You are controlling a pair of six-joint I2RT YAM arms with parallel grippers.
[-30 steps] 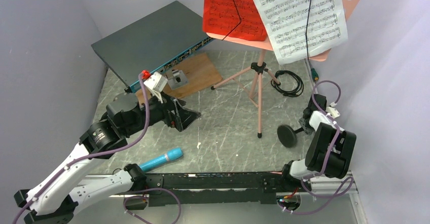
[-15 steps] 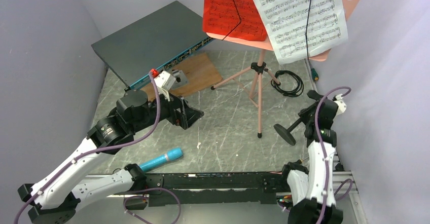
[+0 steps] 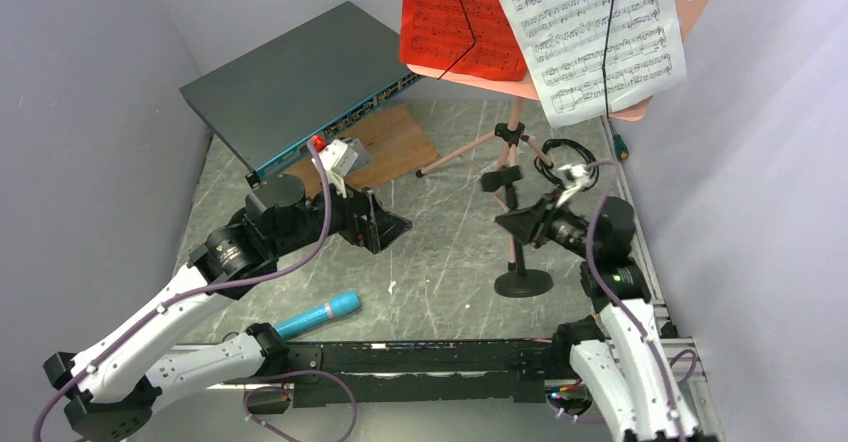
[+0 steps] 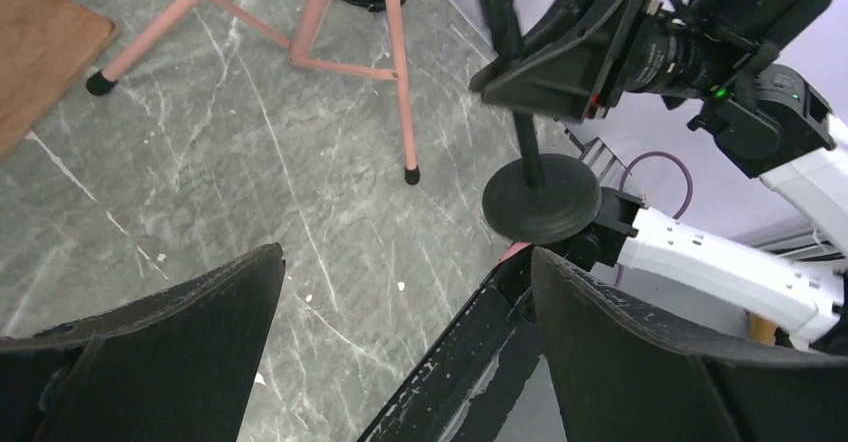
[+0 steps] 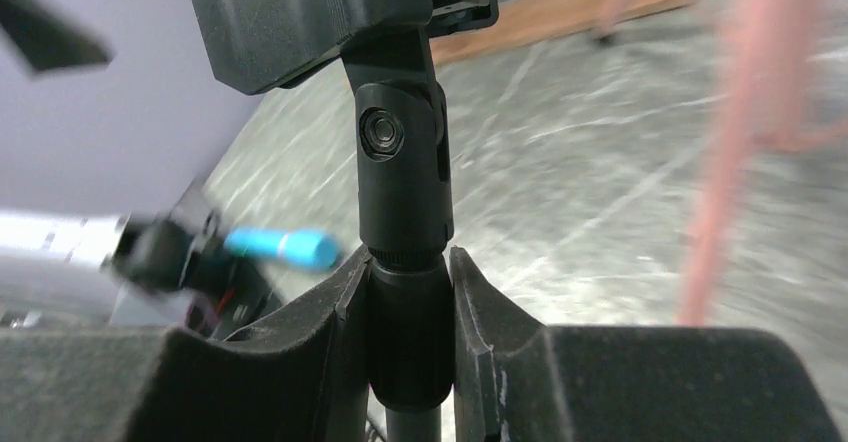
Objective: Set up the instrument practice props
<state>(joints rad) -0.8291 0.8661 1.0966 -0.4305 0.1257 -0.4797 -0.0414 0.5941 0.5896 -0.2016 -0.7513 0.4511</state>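
The pink music stand (image 3: 500,80) runs off the top edge. In the right wrist view, the blue microphone (image 5: 285,247) looks blurry.

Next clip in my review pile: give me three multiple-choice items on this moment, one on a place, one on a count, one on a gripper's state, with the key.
1. Where is the cyan microphone?
A. lying on the table near its front edge
B. propped on the music stand
C. lifted off the table

2. How many sheet-music pages sit on the music stand?
A. one
B. two
C. four

3. What are the fingers of the right gripper doing?
A. spread open over bare table
B. shut on the pole of the mic stand
C. shut on the microphone

Key:
1 A: the top view shows it lying flat by the front rail.
2 B: there is one red page and one white page.
3 B: in the right wrist view both fingers press against the pole.
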